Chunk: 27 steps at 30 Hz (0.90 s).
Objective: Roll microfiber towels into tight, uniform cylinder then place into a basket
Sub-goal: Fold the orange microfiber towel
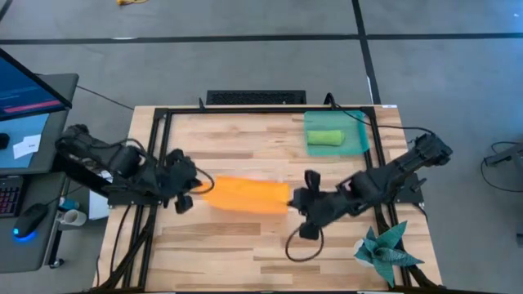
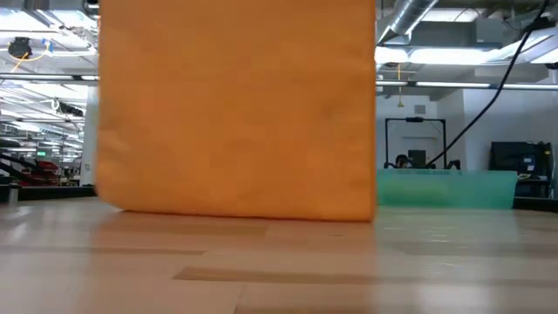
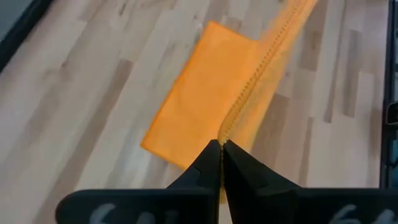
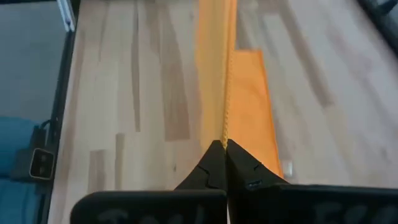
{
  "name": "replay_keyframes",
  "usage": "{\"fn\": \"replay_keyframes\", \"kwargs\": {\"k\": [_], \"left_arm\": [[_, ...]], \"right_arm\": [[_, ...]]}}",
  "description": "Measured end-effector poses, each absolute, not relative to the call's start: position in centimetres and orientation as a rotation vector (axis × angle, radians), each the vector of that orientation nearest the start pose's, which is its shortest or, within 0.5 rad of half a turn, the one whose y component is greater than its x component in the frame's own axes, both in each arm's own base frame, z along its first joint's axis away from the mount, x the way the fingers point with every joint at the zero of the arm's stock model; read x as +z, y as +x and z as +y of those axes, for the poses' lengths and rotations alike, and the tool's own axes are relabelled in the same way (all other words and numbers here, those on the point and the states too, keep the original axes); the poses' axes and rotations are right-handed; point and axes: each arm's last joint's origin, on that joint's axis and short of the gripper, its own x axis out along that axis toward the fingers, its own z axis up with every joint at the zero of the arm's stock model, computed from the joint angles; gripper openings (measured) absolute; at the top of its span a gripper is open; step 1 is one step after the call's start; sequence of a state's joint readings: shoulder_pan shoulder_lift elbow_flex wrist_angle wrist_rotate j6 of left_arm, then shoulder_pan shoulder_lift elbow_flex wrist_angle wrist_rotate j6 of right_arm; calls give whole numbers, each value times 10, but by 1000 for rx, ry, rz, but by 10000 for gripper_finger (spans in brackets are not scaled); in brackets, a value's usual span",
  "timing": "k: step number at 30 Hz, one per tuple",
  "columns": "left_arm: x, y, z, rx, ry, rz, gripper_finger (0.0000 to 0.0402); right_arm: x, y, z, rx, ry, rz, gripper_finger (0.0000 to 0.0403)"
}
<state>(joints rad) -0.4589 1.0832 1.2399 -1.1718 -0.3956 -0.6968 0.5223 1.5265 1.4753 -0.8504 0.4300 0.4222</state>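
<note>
Risk at this stage lies in the shared grip. The left tool (image 3: 221, 148) is pinched fully closed on one stitched corner of the orange towel (image 1: 243, 195); the right tool (image 4: 224, 147) is clamped the same way on the opposite corner. The towel hangs between them above the bench (image 1: 245, 245), lower edge at or just above the wood. Uneven travel of either arm would likely skew the sheet or pull a hem free. A slack drop could crease it and spoil the roll. The green towel (image 1: 324, 138) already lies rolled in the basket (image 1: 359, 137).
</note>
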Motion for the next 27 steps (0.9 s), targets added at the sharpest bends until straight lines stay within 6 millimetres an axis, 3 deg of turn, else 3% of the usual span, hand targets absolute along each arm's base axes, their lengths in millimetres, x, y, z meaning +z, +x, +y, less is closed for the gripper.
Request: {"fn": "replay_keyframes", "kwargs": {"k": [7, 12, 18, 27], "left_arm": [[318, 168, -98, 235, -219, 869, 0], [280, 170, -101, 342, -213, 869, 0], [244, 177, -94, 433, -176, 840, 0], [211, 182, -79, 513, -170, 850, 0]], "right_arm": [[290, 272, 167, -69, 69, 793, 7], [259, 271, 165, -86, 121, 778, 6], [234, 272, 149, -159, 139, 805, 6], [197, 273, 118, -233, 179, 821, 6]]}}
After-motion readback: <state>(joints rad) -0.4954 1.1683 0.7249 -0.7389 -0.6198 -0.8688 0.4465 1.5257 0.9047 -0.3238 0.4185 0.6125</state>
